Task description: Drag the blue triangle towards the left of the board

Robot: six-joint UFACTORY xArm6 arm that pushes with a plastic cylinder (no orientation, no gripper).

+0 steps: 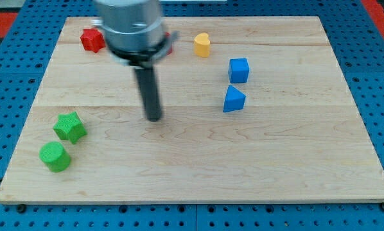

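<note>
Watching from beside the bench (198, 160), I see the rod hanging over the middle-left of the frame, my tip (153, 118) resting on bare wood with nothing touching it. There are no jaws on this arm at all, only the rod, so nothing is being held.

The blue triangle (234, 100) sits right of centre, well apart from the tip and to its right. Just above it, close but seemingly not touching, is the blue cube (239, 70). A yellow block (202, 45) lies further up, and a red block (92, 40) shows in the upper left, with another red piece mostly hidden behind the arm's body. In the lower left are a green star (70, 126) and a green cylinder (54, 156).

The trouble, as I judge it, is that the tip stands on the wrong side. To send the triangle leftward it has to get round to the triangle's right face, and a straight run at it would knock it further right instead. Going round over the top risks clipping the cube. The triangle's slanted faces could also let it spin or slip off the rod if the contact is off-centre, steering it up or down. A long push may finally drive it into the green pair.
</note>
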